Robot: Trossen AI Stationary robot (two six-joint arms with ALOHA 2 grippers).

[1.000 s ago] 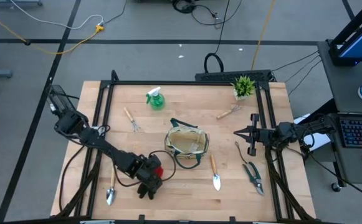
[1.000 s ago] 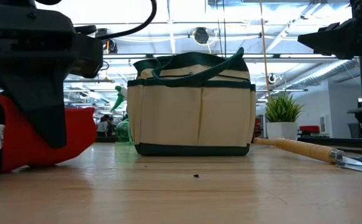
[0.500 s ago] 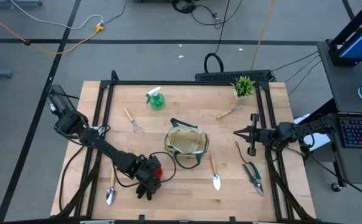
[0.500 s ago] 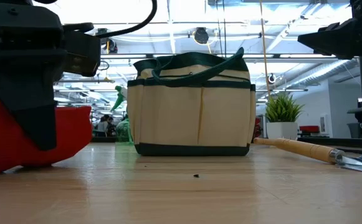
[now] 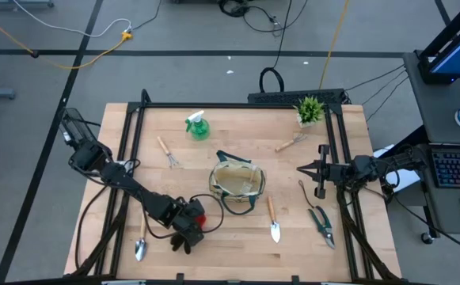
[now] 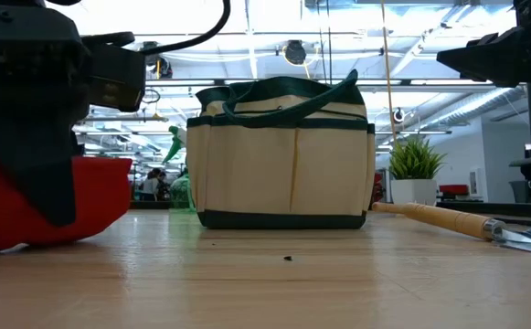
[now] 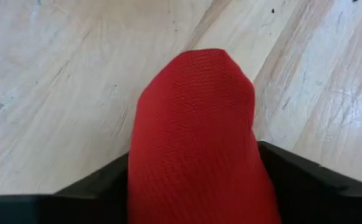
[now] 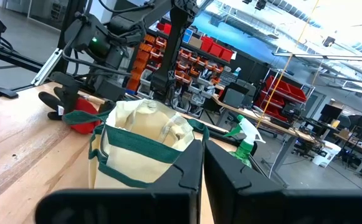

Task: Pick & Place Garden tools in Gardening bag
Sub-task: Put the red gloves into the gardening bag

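Observation:
The red-black glove (image 5: 199,221) lies near the table's front left, and my left gripper (image 5: 186,234) is over it and closing on it. In the low view the glove's red cloth (image 6: 91,201) sits under the dark gripper (image 6: 37,110). The tan gardening bag (image 5: 237,182) stands upright mid-table on its base (image 6: 283,219). My right gripper (image 5: 302,169) is shut and empty, raised near the table's right side, right of the bag. My left gripper has the glove's red cloth (image 7: 193,130) between its two dark fingers (image 7: 87,190), coming from above and slanting down. The red end sticks out past the fingertips. In the low view the glove's underside (image 6: 55,239) seems to rest on the table.
A green spray bottle (image 5: 197,125), a rake (image 5: 166,150) and a wooden-handled tool (image 5: 290,142) lie toward the far side. Trowels lie near the front (image 5: 273,218) and front left (image 5: 141,242). Pruning shears (image 5: 321,222) lie at the right. A potted plant (image 5: 309,109) stands far right.
My left gripper has begun to close on the glove's red cloth. The bag and my right arm have kept still.

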